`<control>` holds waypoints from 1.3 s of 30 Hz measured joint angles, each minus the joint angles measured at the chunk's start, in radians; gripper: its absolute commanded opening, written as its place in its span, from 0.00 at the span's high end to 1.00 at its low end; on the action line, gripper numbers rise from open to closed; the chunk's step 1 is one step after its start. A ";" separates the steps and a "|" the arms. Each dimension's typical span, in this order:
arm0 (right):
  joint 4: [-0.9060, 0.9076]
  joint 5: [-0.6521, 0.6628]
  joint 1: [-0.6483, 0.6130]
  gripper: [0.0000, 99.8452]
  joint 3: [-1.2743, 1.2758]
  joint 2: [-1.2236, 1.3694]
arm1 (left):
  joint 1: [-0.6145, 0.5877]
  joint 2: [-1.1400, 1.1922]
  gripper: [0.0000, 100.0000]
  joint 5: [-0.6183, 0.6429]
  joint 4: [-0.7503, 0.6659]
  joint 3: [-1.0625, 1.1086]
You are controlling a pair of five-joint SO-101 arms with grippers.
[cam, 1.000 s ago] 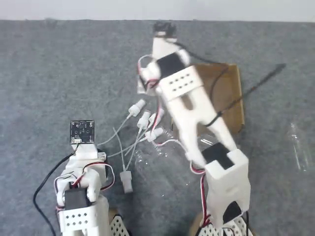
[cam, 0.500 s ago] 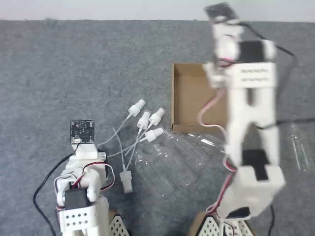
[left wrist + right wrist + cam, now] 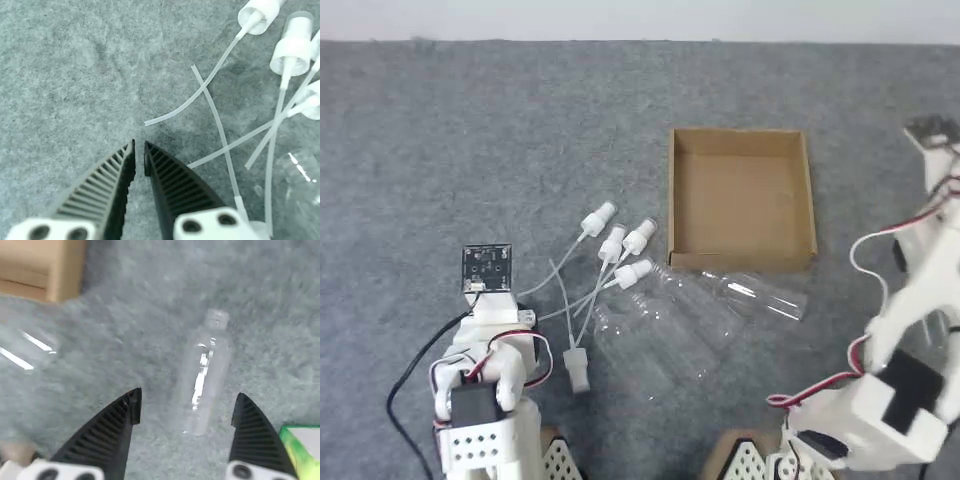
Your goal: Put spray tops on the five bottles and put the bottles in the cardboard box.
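My left gripper [image 3: 139, 148] hangs over the grey mat [image 3: 75, 75], fingers nearly pressed together and pinching nothing. Its wrist camera picks out the long-tubed spray tops [image 3: 291, 49] just ahead. From above, four of them cluster beside the cardboard box [image 3: 672, 190], with clear bottles [image 3: 720, 300] lying along its near wall. My right gripper [image 3: 190, 395] is spread wide over a lone bottle [image 3: 205, 365] lying on the mat.
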 measured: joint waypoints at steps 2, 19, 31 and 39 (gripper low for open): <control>-0.043 0.026 0.029 0.75 0.038 0.028 | 0.000 0.000 0.98 0.000 0.000 0.000; -0.321 0.126 0.083 0.75 0.120 0.308 | 0.000 0.000 0.98 0.000 0.000 0.000; -0.342 0.091 0.037 0.93 0.120 0.377 | 0.000 0.000 0.97 0.000 0.000 0.000; -0.275 -0.037 0.031 0.99 0.120 0.367 | -0.020 0.000 0.97 -0.247 -0.029 0.000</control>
